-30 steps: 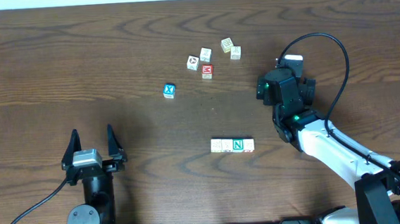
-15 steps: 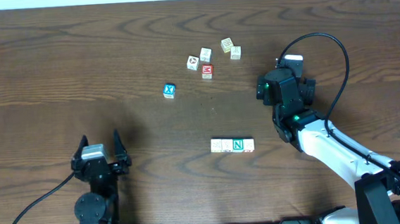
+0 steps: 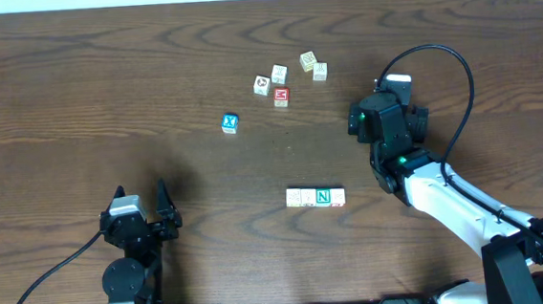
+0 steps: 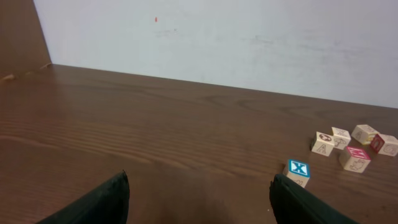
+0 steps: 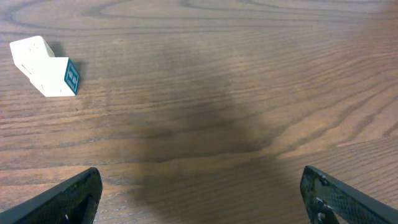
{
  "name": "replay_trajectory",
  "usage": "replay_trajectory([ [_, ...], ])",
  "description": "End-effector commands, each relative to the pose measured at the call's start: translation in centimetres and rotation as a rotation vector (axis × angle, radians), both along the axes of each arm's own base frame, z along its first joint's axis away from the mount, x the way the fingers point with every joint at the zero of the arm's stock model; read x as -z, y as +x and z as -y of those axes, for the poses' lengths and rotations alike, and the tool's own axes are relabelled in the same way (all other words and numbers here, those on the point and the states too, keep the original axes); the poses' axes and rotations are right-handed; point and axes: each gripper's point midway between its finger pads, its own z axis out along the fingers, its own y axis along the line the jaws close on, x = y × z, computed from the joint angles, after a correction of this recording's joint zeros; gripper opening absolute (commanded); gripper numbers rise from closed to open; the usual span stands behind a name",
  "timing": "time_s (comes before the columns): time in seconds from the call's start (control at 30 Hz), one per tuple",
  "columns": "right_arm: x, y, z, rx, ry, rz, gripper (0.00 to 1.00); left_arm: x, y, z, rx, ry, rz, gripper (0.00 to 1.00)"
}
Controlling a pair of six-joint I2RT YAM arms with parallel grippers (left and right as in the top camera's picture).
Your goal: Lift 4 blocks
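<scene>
The blocks [image 3: 315, 198] lie in one row, parallel to the worktop's [image 3: 75, 79] near edge, right of its middle. The right gripper [image 5: 200, 198], wide and empty, is nearer; the left gripper [image 4: 199, 202], also wide, is well apart.

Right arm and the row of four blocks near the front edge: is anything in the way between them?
Nothing visible. Only the table shows between the open right gripper and the row of blocks. The blue cube and the other loose cubes sit farther back, off that path.
</scene>
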Motion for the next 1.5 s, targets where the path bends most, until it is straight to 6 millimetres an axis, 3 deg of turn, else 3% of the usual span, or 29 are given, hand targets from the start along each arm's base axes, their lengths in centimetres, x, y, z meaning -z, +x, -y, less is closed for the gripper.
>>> replay_trajectory([
  [0.0,-0.1,0.1,0.5,0.017,-0.015,0.003,0.99,1.6,-0.2,-0.1,-0.004,-0.005,-0.055,0.73],
  [0.57,-0.2,0.0,0.5,0.015,-0.014,-0.001,0.99,1.7,-0.2,-0.1,-0.004,-0.005,-0.058,0.73],
  [0.8,-2.7,-1.4,0.9,0.009,0.006,0.038,0.99,1.7,-0.2,-0.1,-0.004,-0.005,-0.058,0.73],
  [1.07,-4.1,-6.9,3.4,0.041,0.055,0.187,0.99,1.7,-0.2,-0.1,-0.004,-0.005,-0.058,0.73],
  [1.3,-9.2,-11.2,4.7,0.037,0.268,0.607,0.99,1.7,-0.2,-0.1,-0.004,-0.005,-0.058,0.73],
  [1.47,-12.1,-12.9,5.9,0.011,0.324,0.748,0.99,1.7,-0.2,-0.1,-0.004,-0.005,-0.058,0.73],
])
